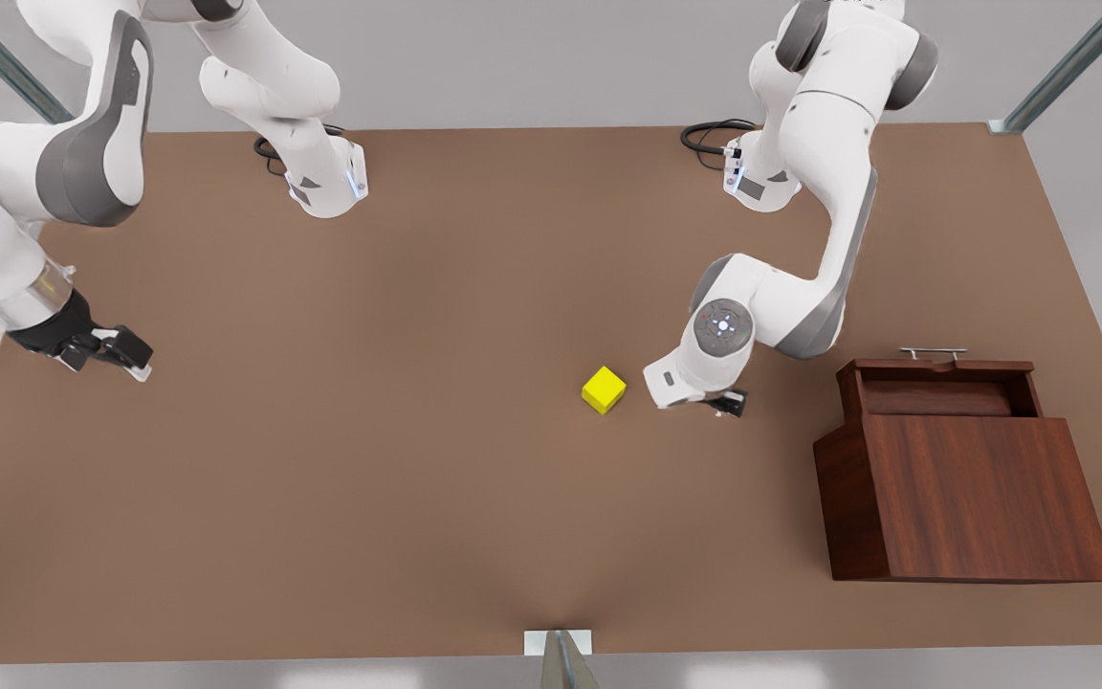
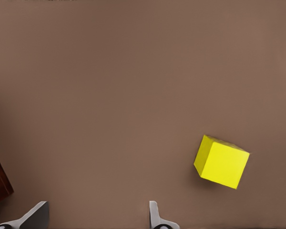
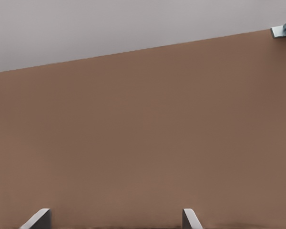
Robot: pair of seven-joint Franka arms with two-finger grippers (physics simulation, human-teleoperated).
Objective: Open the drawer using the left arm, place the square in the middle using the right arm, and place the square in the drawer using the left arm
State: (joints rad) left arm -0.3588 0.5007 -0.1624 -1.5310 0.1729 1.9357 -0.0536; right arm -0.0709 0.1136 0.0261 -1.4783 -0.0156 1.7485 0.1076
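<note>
We see the left gripper (image 1: 729,403) open and empty just beside the square (image 1: 604,389), the right gripper (image 1: 121,356) open, empty, well apart.

Bare tabletop (image 1: 321,459) is seen btwn the two arms. A cube (image 1: 604,389) sits near centre, just beside the left gripper (image 1: 729,404), fingers spread. Cabinet (image 1: 962,498) w/ pulled-out drawer (image 1: 943,388) blocks front view's right side.

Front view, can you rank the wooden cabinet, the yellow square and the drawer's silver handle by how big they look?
1. Wooden cabinet, by far the largest.
2. Yellow square.
3. Silver handle: longer than the square is wide but very thin, so it covers less area.
</note>
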